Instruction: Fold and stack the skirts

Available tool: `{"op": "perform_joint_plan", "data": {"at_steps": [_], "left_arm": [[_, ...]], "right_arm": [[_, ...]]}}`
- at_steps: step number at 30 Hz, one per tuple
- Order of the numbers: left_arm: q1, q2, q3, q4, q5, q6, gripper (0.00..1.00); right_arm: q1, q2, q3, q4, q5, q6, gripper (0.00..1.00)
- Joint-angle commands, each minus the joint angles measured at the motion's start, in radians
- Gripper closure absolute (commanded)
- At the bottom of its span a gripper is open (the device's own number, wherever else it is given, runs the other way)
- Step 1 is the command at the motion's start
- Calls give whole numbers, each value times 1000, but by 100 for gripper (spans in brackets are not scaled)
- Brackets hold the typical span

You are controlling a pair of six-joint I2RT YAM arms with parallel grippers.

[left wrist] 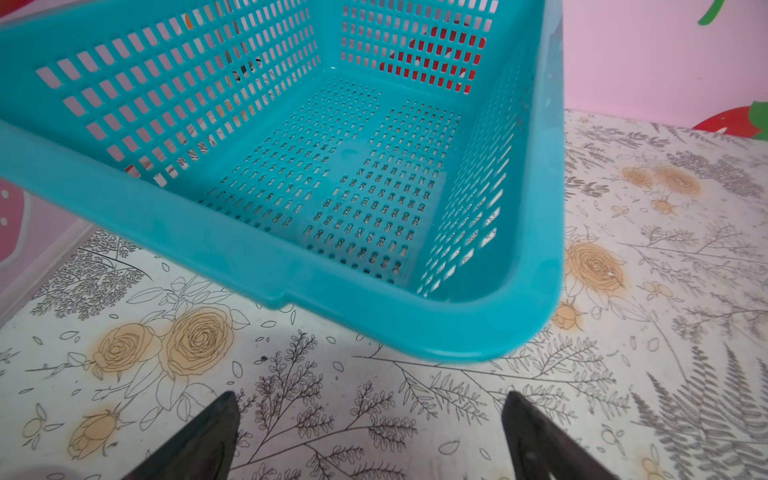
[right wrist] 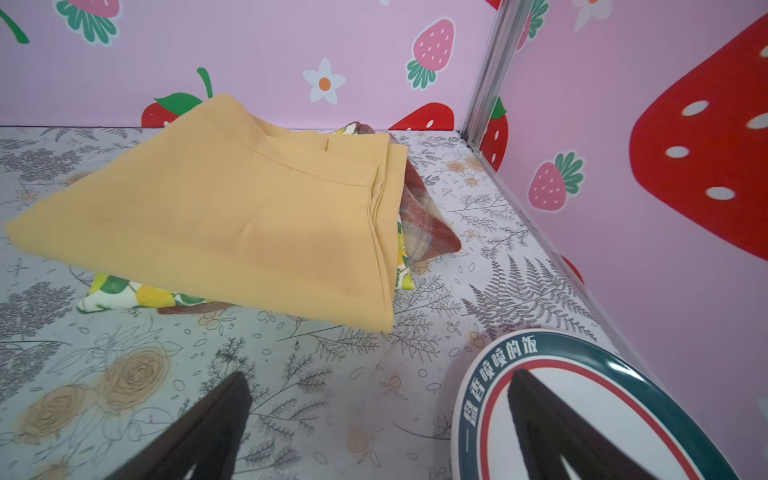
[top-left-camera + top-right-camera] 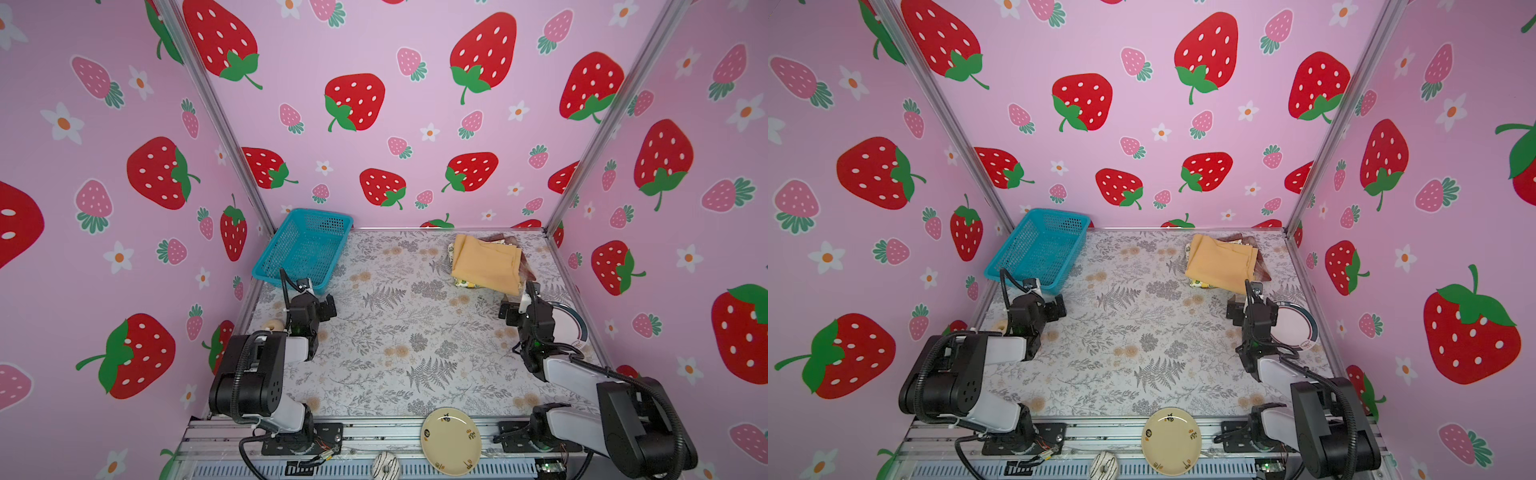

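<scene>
1. Left gripper (image 1: 370, 399): jaws wide apart, empty, poised over the table (image 3: 395, 332) just in front of the basket (image 1: 415, 328).
2. Right gripper (image 2: 379, 374): jaws wide apart, empty, across the table from the basket. One finger hangs over the ringed plate (image 2: 498, 361).
3. Skirts: one folded pile at the back wall, well apart from the basket. The mustard skirt (image 2: 232, 216) is on top, the lemon skirt (image 2: 124, 293) under it and the plaid skirt (image 2: 428, 220) lowest. The plaid edge pokes out on the side away from the basket.
4. Step in hand: judged final. All three skirts are folded and stacked, and the basket is empty.
5. Next move: likely withdrawal only. Tucking in the plaid edge would call for a light pinch that leaves the upper layers undisturbed.
6. Writing: the ringed plate's rim appears to read "一盘香喷喷的饭". The yellow plate (image 3: 451, 440), at the front far from the basket, bears small dark marks that are illegible.
</scene>
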Motion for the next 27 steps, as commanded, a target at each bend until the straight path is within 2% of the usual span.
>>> {"op": "perform_joint_plan", "data": {"at_steps": [1,3,5,8,9,10,11,13,14,15,17,18,21,23,27], "left_arm": [[-4,-1,27,28,-19,20,1],[-4,-2,29,28,-19,20,1],[-5,-2,28,28,-19,21,1],[-5,-2,28,27,-20,20,1],[-5,-2,28,28,-20,21,1],[-5,-2,28,28,-19,21,1],[-4,-2,28,27,-20,20,1],[-4,-1,28,28,-20,20,1],[-4,-1,28,28,-19,21,1],[-4,-2,28,27,-19,21,1],[-5,-1,28,27,-20,20,1],[-4,-2,28,27,-20,20,1],[-5,-2,28,27,-21,21,1],[-6,-1,30,26,-24,22,1],[-24,5,44,7,-38,43,1]], "right_arm": [[3,86,-27,301,61,-74,0],[7,168,-28,404,78,-114,0],[19,184,-11,398,66,-140,0],[18,303,-48,610,80,-161,0],[16,312,-34,594,74,-162,0],[10,290,-11,504,51,-152,0],[-8,287,9,459,3,-143,0],[-64,313,26,436,-165,-132,0],[-95,332,13,470,-248,-125,0],[-100,363,-16,575,-249,-125,0],[-94,324,5,466,-247,-133,0],[-95,348,-7,535,-246,-131,0],[-90,335,-7,509,-226,-129,0],[-83,344,7,494,-170,-117,0],[-93,343,24,459,-173,-103,0]]}}
